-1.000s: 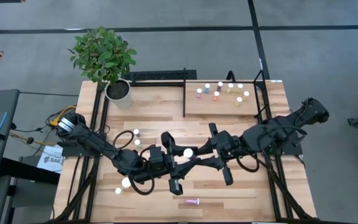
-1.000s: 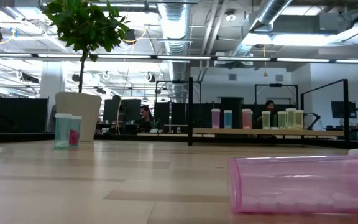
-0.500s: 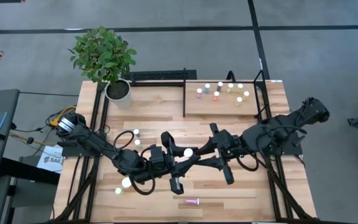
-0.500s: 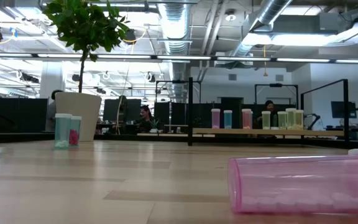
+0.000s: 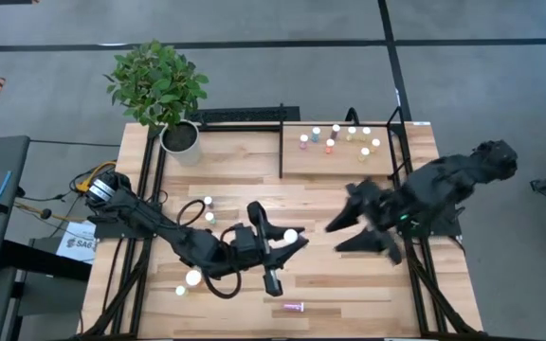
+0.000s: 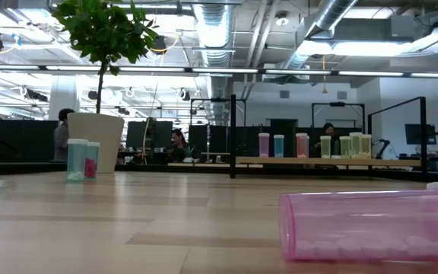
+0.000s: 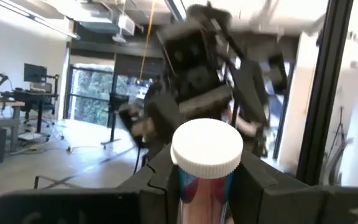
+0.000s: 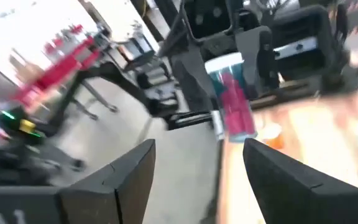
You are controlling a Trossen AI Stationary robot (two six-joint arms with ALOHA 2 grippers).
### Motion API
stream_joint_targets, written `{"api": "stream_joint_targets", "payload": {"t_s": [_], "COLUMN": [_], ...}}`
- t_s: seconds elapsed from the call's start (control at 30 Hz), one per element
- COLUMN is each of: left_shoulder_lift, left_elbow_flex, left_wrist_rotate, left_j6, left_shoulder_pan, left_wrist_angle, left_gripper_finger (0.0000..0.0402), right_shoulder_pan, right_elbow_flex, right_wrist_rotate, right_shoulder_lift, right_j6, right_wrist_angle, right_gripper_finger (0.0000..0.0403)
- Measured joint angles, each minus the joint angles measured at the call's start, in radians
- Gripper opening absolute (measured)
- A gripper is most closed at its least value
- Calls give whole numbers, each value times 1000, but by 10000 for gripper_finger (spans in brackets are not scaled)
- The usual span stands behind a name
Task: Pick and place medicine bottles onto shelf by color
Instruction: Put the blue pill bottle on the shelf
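Observation:
My left gripper [image 5: 290, 241] is over the table's middle, shut on a white-capped medicine bottle [image 7: 205, 163] with a pink-red and bluish body. My right gripper [image 5: 334, 237] stands open a short way to its right, with nothing between its fingers; its wrist view shows the same bottle [image 8: 232, 98] ahead of it. The shelf [image 5: 300, 167] at the far right carries several upright bottles [image 5: 336, 139]. A pink bottle [image 5: 294, 307] lies on its side near the front edge. Two more bottles [image 5: 208, 209] stand at centre left. My left gripper pinches the bottle's body just under the cap [image 7: 202, 184] between its two fingers. The fingers [image 7: 257, 182] come about level from the table's left. The bottle stands upright with its cap [image 5: 291, 234] up, lifted clear of the table.
A potted plant [image 5: 179, 136] stands at the far left corner. White-capped bottles [image 5: 187, 282] stand near the left arm at the front left. The low view shows the lying pink bottle [image 6: 371, 225] close by and two bottles [image 6: 82, 159] beside the pot.
My right gripper has opened, let go of the bottle and drawn back toward the table's right edge, rolling as it went. The bottle has stayed in place in my left gripper, which has kept still.

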Motion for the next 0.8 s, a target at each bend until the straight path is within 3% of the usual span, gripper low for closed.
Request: {"api": "stream_joint_targets", "payload": {"t_s": [0.13,0.4,0.53,0.8], "left_shoulder_lift": [0,0,1,1], "left_elbow_flex": [0,0,0,0], "left_wrist_rotate": [68,729,961,1230], "left_j6": [-153,-632,-707,-771], "left_shoulder_pan": [10,145,186,203], "left_wrist_angle": [-194,-526,-553,-544], "left_gripper_finger": [83,83,83,82], "right_shoulder_pan": [0,33,44,45], "right_elbow_flex": [2,0,0,0], "right_wrist_rotate": [-3,-79,-93,-97], "right_shoulder_lift": [-53,-1,61,161], "right_j6": [59,-212,-350,-650], "right_wrist_angle": [-62,-197,-217,-162], "right_gripper_finger": [264,265,265,265]}}
